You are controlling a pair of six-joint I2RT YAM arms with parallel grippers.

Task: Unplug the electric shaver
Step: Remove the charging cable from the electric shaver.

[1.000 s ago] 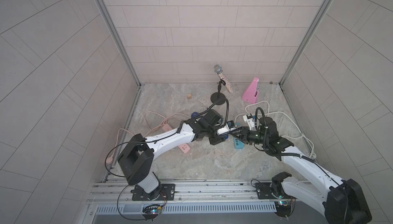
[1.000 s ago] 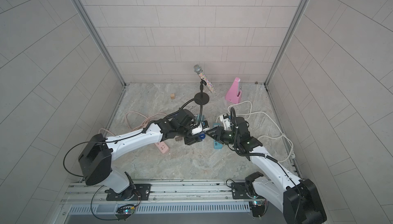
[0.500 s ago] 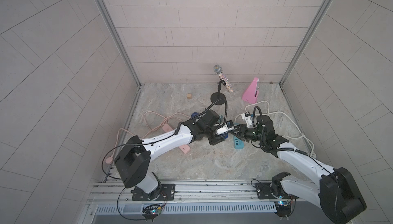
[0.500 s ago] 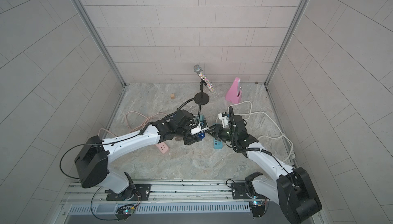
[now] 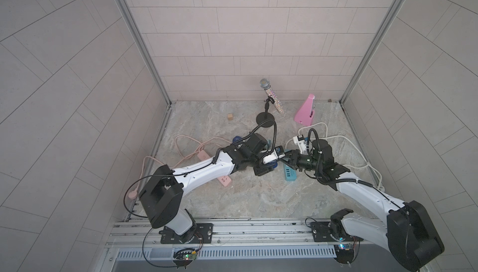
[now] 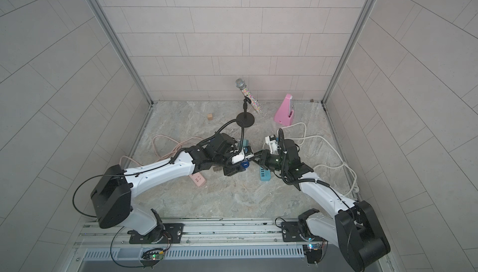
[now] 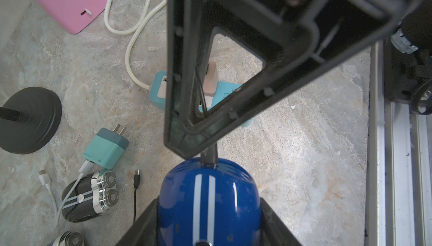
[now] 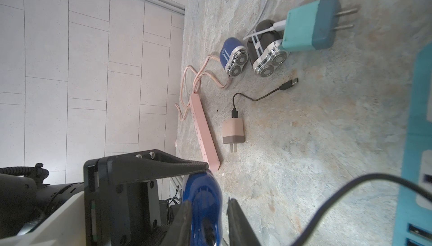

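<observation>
From above you get little: the two arms meet over the middle of the bench (image 5: 245,198) and their wrists hide the work. Go to the left wrist view and there it is. The blue shaver (image 7: 208,186) has its white stripes facing the camera and is held over the bench's middle. The left gripper (image 7: 208,209) is clamped on it, a finger flat against each flank. A dark plug (image 7: 209,158) sits in its end, half hidden behind a black finger (image 7: 182,69) from the other arm.

Only the right wrist view shows you the gap. The right gripper (image 8: 209,212) has its jaws part-way apart, straddling that plug. Blue shows on both sides of it, so nothing is pinched. The black cable (image 8: 350,181) arcs away towards the teal power strip (image 7: 157,85), right of the bench's middle.

That strip holds one pale adapter (image 7: 211,78), upright in a socket.

The left wrist view misses the pink power strip (image 8: 203,130) towards the left edge. The right wrist view has it, and beyond it a second blue shaver (image 8: 233,56) and a black shaver (image 8: 266,53) lying side by side.
</observation>
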